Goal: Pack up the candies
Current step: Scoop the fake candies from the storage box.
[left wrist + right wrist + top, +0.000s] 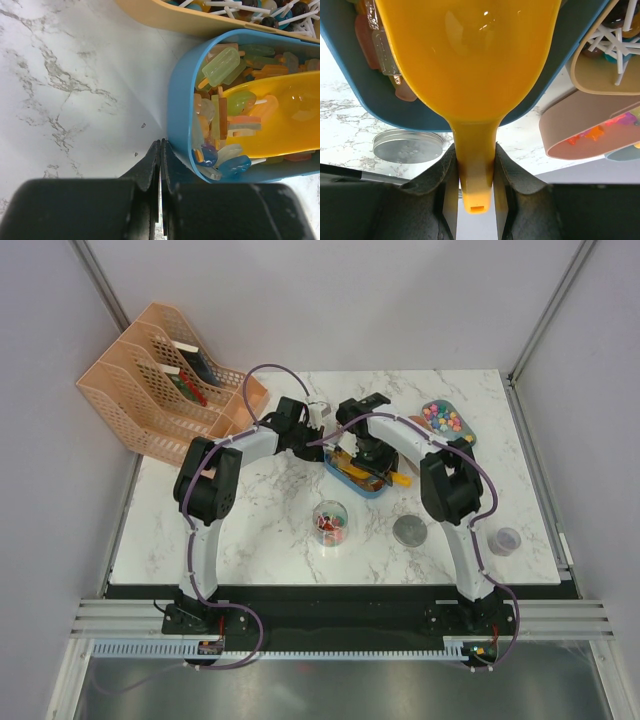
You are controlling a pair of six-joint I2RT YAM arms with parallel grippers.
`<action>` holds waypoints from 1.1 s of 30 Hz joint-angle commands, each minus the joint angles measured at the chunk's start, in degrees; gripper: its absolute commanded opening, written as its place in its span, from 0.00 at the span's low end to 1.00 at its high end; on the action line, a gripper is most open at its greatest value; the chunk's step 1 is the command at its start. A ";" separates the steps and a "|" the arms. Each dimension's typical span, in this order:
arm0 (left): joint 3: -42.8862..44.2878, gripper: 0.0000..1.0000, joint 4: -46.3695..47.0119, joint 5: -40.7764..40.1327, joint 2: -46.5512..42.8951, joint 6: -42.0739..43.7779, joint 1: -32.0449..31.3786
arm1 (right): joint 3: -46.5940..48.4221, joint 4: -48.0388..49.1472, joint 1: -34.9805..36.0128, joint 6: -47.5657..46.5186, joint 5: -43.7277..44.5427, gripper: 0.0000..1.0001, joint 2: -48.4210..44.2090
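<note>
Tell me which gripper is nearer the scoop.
Right. The right gripper grips the handle of the scoop; the left gripper, shut, sits outside the wall of the blue tray that holds the scoop.

A white marble table [262,540] stands between plain grey walls [330,300].

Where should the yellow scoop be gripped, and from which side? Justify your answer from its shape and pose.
Grip the scoop by its narrow handle, coming from its free end opposite the bowl, with a finger on each flat side, as the right gripper does. The handle juts past the blue tray, while the wide bowl lies among the candies.
</note>
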 commanded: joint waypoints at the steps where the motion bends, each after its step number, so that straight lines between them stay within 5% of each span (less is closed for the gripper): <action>1: -0.96 0.02 -0.65 0.83 -3.92 -0.96 -1.04 | 1.75 -5.08 -1.77 0.72 -1.15 0.00 0.61; 33: -2.37 0.02 -0.65 -0.31 -5.07 -1.13 -1.21 | 7.64 -4.64 0.16 1.07 -2.56 0.00 4.39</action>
